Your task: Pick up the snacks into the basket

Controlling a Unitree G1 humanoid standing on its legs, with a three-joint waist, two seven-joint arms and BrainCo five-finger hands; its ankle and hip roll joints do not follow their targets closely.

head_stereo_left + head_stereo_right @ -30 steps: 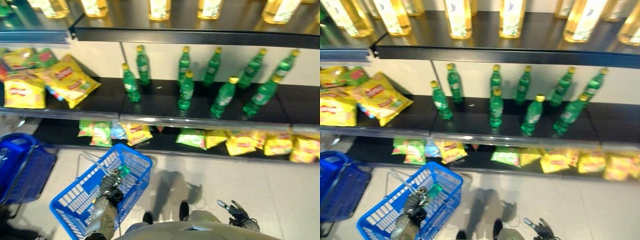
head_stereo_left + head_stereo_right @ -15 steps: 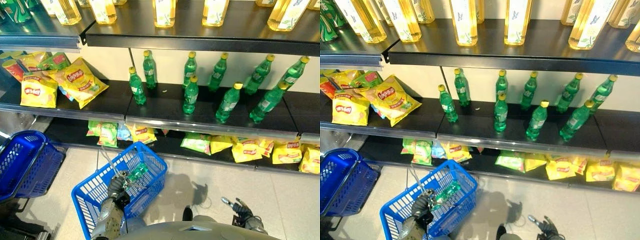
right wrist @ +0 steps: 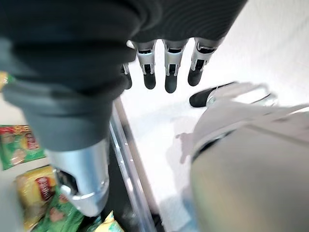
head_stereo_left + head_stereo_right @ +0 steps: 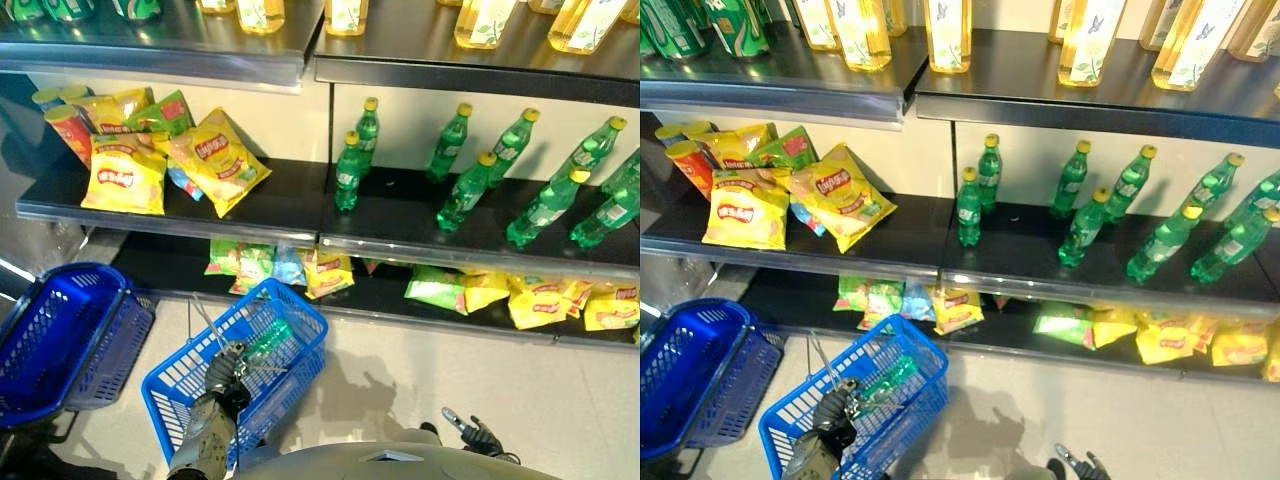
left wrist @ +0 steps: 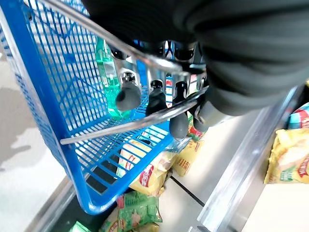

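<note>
Hanging from the left hand, whose fingers are curled round its thin metal handle, is a blue mesh basket above the floor, in front of the lowest shelf. A green bottle lies inside the basket. The snacks are crinkled bags: glossy yellow ones with red labels, mixed with a green bag, piled at the left end of the middle shelf, and more yellow and green bags strewn along the lowest shelf near its front edge. Green bottles with yellow caps stand on the right part of the middle shelf. A second blue basket sits on the floor further left. The right hand hangs low over the floor with fingers straight and apart, holding nothing.
</note>
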